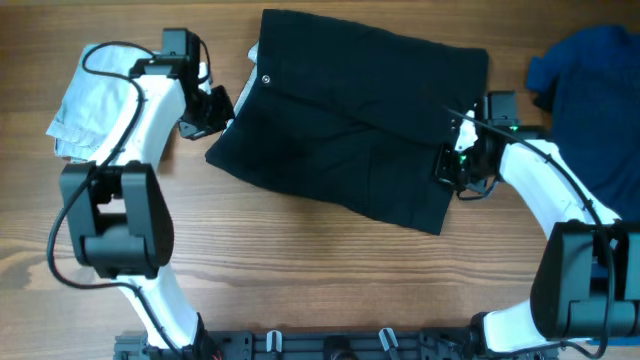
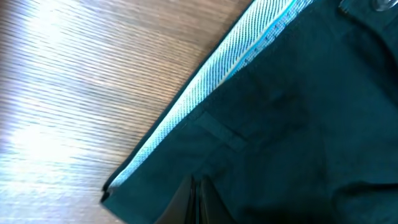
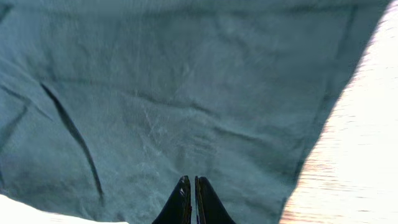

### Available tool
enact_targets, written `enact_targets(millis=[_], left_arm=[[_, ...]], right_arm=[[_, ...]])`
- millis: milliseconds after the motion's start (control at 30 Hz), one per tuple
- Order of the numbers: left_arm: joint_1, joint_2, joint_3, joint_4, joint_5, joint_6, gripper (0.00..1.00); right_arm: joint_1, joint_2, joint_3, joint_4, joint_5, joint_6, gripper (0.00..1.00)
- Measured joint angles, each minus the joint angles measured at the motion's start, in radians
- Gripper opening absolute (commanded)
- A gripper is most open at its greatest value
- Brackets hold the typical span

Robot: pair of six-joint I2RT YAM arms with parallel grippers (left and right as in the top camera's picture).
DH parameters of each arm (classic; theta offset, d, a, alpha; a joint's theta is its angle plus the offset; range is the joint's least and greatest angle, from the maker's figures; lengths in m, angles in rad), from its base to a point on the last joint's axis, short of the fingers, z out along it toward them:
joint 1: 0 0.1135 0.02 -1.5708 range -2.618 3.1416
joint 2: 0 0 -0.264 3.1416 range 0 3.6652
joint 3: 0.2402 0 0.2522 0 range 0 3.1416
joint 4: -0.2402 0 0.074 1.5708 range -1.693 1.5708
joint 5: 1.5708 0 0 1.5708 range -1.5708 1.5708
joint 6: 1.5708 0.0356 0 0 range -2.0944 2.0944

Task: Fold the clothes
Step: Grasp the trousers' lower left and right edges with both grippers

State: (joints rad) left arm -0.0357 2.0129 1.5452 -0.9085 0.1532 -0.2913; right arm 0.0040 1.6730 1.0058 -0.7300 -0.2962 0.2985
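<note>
The black shorts lie spread across the middle of the table, with the pale striped waistband lining turned up at their left end. My left gripper is at that left edge. Its fingers are shut and held above the dark cloth. My right gripper is over the shorts' right edge, and its fingers are shut with their tips above the cloth. A pale blue denim piece lies at the far left. A royal-blue garment lies at the far right.
Bare wooden table runs along the front, below the shorts. The denim piece lies under the left arm's links. The royal-blue garment reaches the right edge of the overhead view, close to the right arm.
</note>
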Motion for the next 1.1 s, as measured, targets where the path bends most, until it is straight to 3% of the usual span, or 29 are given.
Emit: enact_targets(millis=[200, 433, 767, 933, 967, 1033, 1100], left_arm=[[-0.022, 0.068, 0.000, 0.030, 0.000, 0.002, 0.04], [-0.022, 0.125, -0.003, 0.021, 0.000, 0.002, 0.04], [-0.022, 0.092, -0.087, 0.049, 0.011, 0.002, 0.06], [-0.028, 0.068, -0.133, 0.037, 0.031, -0.010, 0.10], [-0.031, 0.067, -0.136, 0.021, 0.036, -0.013, 0.11], [-0.041, 0.066, -0.141, -0.019, 0.037, -0.014, 0.11], [-0.051, 0.064, -0.150, -0.061, 0.038, -0.019, 0.11]], right_arm=[[0.046, 0.000, -0.054, 0.101, 0.000, 0.031, 0.04], [0.088, 0.000, -0.093, 0.091, 0.000, 0.078, 0.04], [0.088, 0.000, -0.154, 0.150, 0.035, 0.117, 0.05], [0.087, -0.006, -0.193, 0.183, 0.018, 0.134, 0.15], [0.087, -0.007, -0.195, 0.182, 0.008, 0.136, 0.15], [0.086, -0.008, -0.196, 0.170, -0.009, 0.142, 0.04], [0.086, -0.008, -0.200, 0.139, -0.028, 0.147, 0.04]])
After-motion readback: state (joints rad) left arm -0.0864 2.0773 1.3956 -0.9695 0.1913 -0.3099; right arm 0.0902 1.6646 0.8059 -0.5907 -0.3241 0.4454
